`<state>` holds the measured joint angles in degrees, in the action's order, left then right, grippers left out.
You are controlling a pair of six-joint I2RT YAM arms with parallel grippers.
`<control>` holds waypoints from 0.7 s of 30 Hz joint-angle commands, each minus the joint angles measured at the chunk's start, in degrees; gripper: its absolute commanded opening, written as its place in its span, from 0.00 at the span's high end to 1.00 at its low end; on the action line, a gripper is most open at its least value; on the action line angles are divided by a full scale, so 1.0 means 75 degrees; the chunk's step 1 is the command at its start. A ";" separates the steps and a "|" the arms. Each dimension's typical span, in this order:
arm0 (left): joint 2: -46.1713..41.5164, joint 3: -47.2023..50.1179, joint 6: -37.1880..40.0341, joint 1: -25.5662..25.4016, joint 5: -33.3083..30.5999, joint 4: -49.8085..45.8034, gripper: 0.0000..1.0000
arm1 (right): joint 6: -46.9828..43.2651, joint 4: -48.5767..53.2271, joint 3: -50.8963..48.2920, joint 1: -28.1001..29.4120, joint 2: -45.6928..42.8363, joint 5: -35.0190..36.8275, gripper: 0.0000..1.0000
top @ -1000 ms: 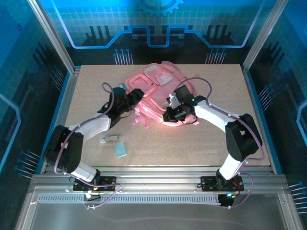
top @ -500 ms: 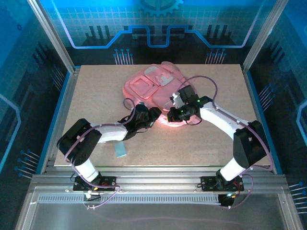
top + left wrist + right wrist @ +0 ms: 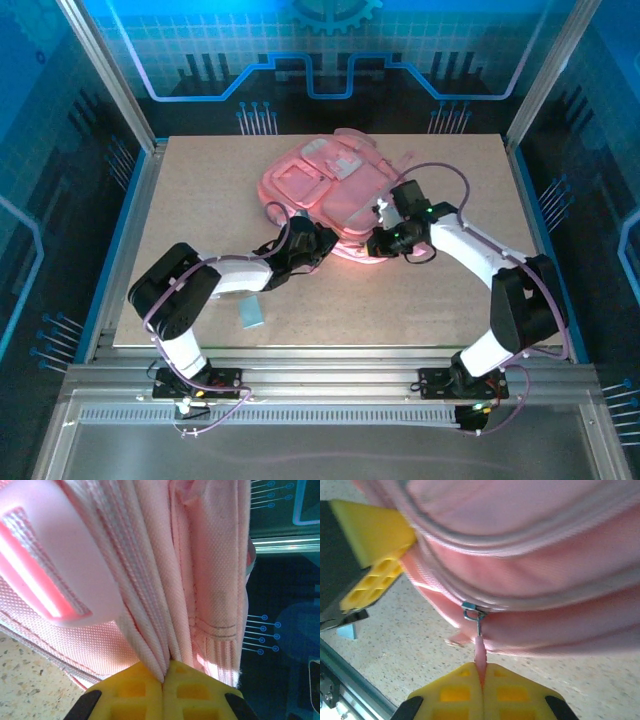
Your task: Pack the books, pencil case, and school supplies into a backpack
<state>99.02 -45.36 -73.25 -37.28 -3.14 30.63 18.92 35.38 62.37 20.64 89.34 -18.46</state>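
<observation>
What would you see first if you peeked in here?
A big pink backpack lies toward the back of the table. Both grippers are clamped on it. The left gripper pinches a fold of fabric at its near edge, and the right gripper pinches the pink zip pull. A small pale blue rectangle lies by itself at the front left of the table.

A pale beige speckled tabletop (image 3: 200,190) lies inside a frame of silver aluminium posts (image 3: 105,70), with a ribbed aluminium rail (image 3: 330,375) along its near edge. Blue-lit wall panels (image 3: 200,50) stand behind and at both sides, gridded and traced with circuit-like lines, with a gear emblem (image 3: 332,12) on top. The light is cool and blue.
</observation>
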 commanded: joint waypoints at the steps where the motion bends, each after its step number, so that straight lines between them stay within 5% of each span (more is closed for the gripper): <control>1: -0.0462 0.0281 0.0390 0.0401 -0.0524 -0.0394 1.00 | -0.0236 0.0872 -0.0073 -0.0472 -0.0338 0.0488 1.00; 11: -0.1156 0.0316 0.1908 0.1058 0.1484 -0.1668 1.00 | -0.0167 0.0606 0.0314 -0.1090 -0.0053 0.2377 1.00; 21: -0.0741 -0.0311 0.3714 0.3051 0.2756 -0.2690 1.00 | 0.0219 0.0743 -0.0462 -0.0870 -0.0709 0.1900 1.00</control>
<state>91.57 -43.88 -52.93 -19.62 19.38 15.31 18.41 35.57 61.21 14.72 87.11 -8.32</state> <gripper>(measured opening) 0.052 0.060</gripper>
